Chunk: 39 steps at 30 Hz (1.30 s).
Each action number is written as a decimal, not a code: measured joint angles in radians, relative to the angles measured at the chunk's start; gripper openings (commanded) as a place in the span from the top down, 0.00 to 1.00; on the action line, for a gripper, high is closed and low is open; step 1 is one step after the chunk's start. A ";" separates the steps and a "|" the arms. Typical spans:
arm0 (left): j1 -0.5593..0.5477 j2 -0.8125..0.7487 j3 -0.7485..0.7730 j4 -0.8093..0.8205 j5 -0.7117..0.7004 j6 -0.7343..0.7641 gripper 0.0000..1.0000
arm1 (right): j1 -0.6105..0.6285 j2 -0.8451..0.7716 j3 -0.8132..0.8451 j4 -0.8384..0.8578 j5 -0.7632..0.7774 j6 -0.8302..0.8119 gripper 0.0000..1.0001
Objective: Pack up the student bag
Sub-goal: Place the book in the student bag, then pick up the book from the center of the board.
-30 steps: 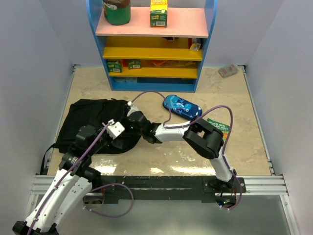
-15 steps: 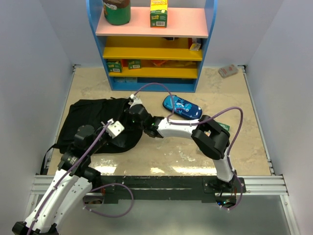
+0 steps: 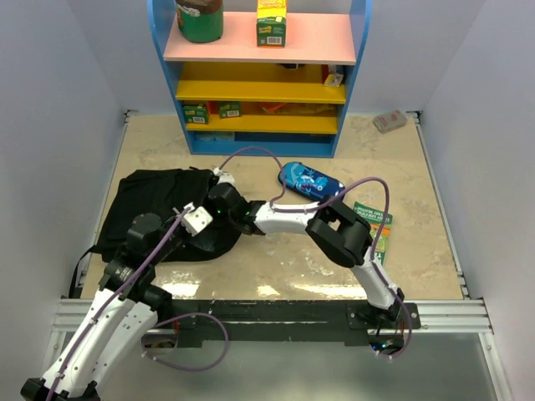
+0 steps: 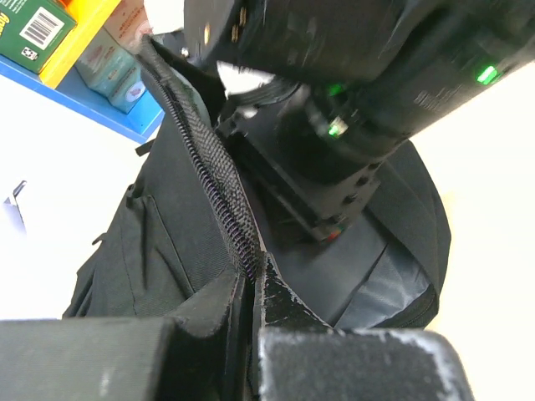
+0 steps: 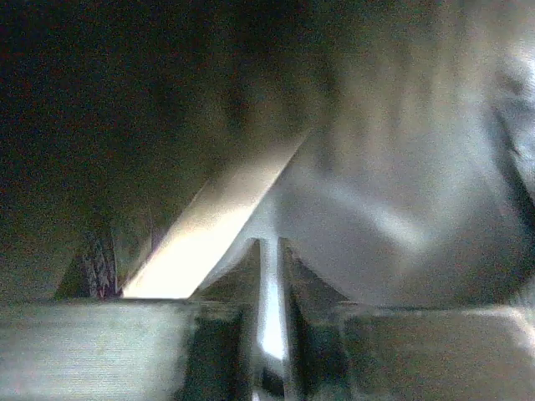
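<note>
Right gripper (image 5: 269,244) shifted left, further into student bag (image 3: 149,199) over past second; fingers barely parted, nothing seen between them (wrist view only; overhead hides them). Left gripper (image 4: 251,282) pinched tight on bag's lifted zipper edge. Bag lies at table's (image 3: 418,167) left, blue pencil case (image 3: 311,182) apart to right.

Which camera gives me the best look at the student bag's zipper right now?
Left wrist: the zipper runs close-up through the frame, its near end pinched in the left gripper. Top external shows the student bag, but the arms cover the zipper. Right wrist shows mostly blur, dark and bright, above the gripper's fingers.
</note>
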 measured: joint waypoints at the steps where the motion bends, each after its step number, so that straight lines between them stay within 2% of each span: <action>1: 0.000 0.000 0.000 0.000 0.000 0.000 1.00 | 0.001 -0.013 -0.003 -0.021 0.009 -0.004 0.55; 3: 0.000 0.000 0.000 0.000 0.000 0.001 1.00 | -0.006 -0.066 -0.045 -0.058 0.026 -0.008 0.38; 4: 0.000 -0.001 0.000 0.000 0.000 0.001 1.00 | -0.017 -0.116 -0.082 -0.098 0.043 -0.007 0.22; 5: 0.000 -0.001 0.000 0.000 0.000 0.001 1.00 | -0.035 -0.179 -0.127 -0.135 0.065 -0.005 0.14; 6: 0.000 -0.002 0.000 0.000 0.000 0.001 1.00 | -0.061 -0.250 -0.170 -0.179 0.087 0.000 0.01; 10: 0.000 -0.003 0.000 0.000 0.000 0.002 1.00 | -0.198 -0.512 -0.249 -0.381 0.261 0.021 0.01; 13: 0.000 -0.003 0.000 0.000 0.000 0.001 1.00 | -0.303 -0.633 -0.248 -0.539 0.384 0.064 0.01; 17: 0.000 -0.003 0.000 0.000 0.002 0.001 1.00 | -0.390 -0.664 -0.285 -0.711 0.467 0.093 0.02; 24: 0.000 -0.005 0.000 -0.004 0.004 0.001 1.00 | -0.438 -0.643 -0.381 -0.998 0.578 0.168 0.04; 30: -0.001 -0.005 0.000 -0.005 0.004 0.001 1.00 | -0.538 -0.643 -0.445 -1.069 0.615 0.163 0.05; 39: -0.001 -0.006 0.000 -0.005 0.005 0.001 1.00 | -0.547 -0.632 -0.500 -1.053 0.597 0.078 0.13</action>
